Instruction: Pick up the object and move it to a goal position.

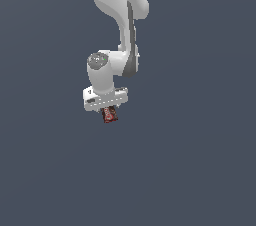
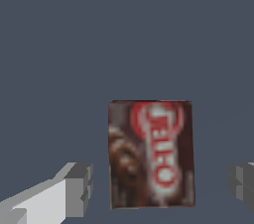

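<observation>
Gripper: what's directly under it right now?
Under the white gripper lies the small dark red rectangular box, flat on the plain grey surface, between the spread grey fingertips. Whatever is beneath the box is covered.

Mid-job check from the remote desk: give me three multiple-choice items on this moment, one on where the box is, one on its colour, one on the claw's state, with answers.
1. Where is the box relative to the claw?
A. directly under it, between the fingers
B. far off at the exterior view's right
C. resting on top of the arm

2. What is the box's main colour?
A. bright yellow
B. dark red
C. plain white

3. What state is the claw in?
A. shut tight on the box
B. open, with a gap on each side of the box
C. out of sight in both views

Answers:
1 A: the exterior view shows the box just below the claw, and the wrist view shows it between the fingers.
2 B: its face is dark red-brown with whitish print.
3 B: in the wrist view both fingers stand clear of the box's edges.
</observation>
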`<action>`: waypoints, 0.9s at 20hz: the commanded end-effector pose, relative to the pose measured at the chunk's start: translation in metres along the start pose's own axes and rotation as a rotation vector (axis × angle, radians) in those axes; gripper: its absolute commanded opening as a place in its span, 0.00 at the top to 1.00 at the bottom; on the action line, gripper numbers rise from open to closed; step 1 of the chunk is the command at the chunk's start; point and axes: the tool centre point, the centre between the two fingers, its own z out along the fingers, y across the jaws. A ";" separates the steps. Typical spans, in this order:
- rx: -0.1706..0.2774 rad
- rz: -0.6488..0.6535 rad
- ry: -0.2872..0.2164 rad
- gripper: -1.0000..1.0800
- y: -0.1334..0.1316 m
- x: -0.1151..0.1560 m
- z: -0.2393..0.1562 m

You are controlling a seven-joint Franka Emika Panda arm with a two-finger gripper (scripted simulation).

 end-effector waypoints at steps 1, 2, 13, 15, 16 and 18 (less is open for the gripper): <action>0.000 -0.006 0.000 0.04 0.000 -0.001 0.001; 0.000 -0.002 0.000 0.04 0.000 -0.001 0.001; 0.000 -0.005 0.000 0.04 0.000 -0.002 0.037; 0.000 -0.005 0.000 0.04 0.000 -0.002 0.044; 0.000 -0.006 0.000 0.04 0.000 -0.002 0.047; 0.000 -0.006 0.000 0.04 0.000 -0.002 0.050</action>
